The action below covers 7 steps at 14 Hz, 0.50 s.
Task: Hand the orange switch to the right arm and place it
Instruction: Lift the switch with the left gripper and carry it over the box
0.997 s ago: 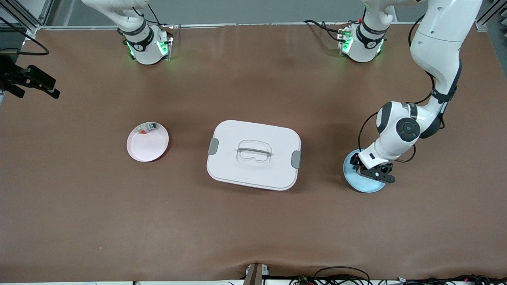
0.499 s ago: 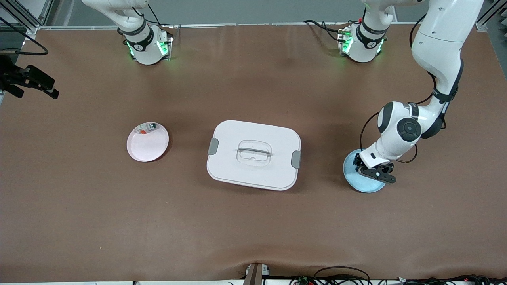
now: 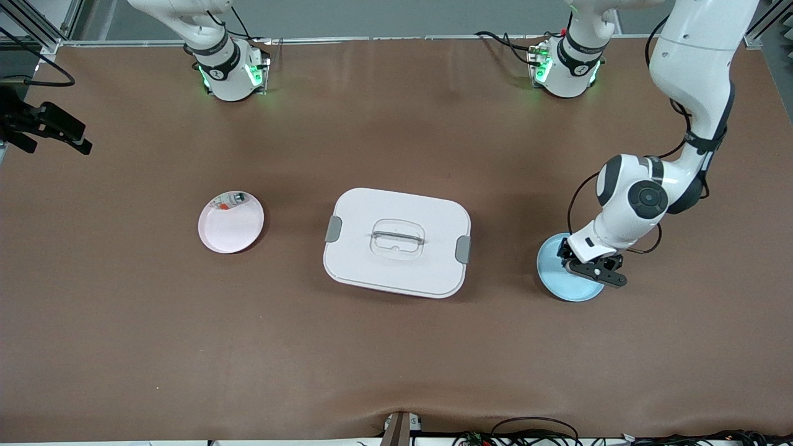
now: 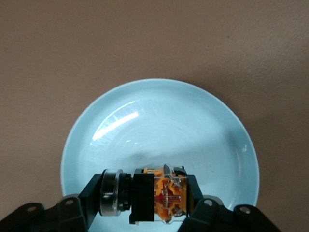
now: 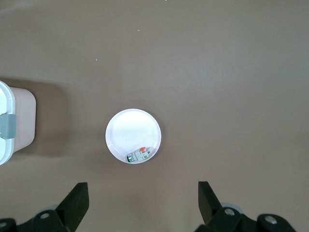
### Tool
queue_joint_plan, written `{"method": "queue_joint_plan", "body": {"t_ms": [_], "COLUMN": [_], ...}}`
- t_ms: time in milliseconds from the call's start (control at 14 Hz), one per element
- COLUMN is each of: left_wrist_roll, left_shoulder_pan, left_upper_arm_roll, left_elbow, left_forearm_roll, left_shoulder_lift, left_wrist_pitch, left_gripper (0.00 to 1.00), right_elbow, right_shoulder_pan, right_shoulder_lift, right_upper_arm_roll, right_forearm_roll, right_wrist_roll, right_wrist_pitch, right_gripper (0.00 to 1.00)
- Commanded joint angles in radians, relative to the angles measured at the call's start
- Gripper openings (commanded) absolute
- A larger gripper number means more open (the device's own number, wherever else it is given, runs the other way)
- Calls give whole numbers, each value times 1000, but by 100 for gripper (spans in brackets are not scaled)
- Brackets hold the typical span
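The orange switch, a small black block with an orange-brown patterned face and a silvery round end, is clamped between the fingers of my left gripper. The gripper is shut on it just above the pale blue plate. In the front view the left gripper sits over that blue plate toward the left arm's end of the table, and the switch is hidden there. My right gripper is open and holds nothing. It hangs high above the table, looking down on the pink plate.
A white lidded box with grey latches stands mid-table between the two plates. The pink plate, toward the right arm's end, holds a pale silvery part with a red-orange spot at its rim.
The left gripper's fingers have closed on the orange switch over the blue plate, and the hand has shifted slightly toward the left arm's end. The right arm has barely moved.
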Motion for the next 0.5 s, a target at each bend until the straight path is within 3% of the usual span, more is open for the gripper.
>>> {"method": "queue_joint_plan", "body": {"t_ms": [0,427], "left_wrist_roll": [-2,-19], "left_shoulder_pan": [7,4], "left_upper_arm_roll": [-8,-40], "left_elbow": [-8,105], "left_forearm_roll": [12,-94], "left_shoulder_lift": [-99,-185], "left_wrist_pitch": [-95,-320], "left_gripper": [0,0], "right_elbow": [7,9], "right_shoulder_pan": [-9,-10], "right_shoulder_lift": [-2,9], "right_upper_arm_roll": [4,4], "right_forearm_roll": [-11,-8], "right_wrist_roll": [5,3], "right_wrist_pitch": [-8,1], "right_gripper": [100,100]}}
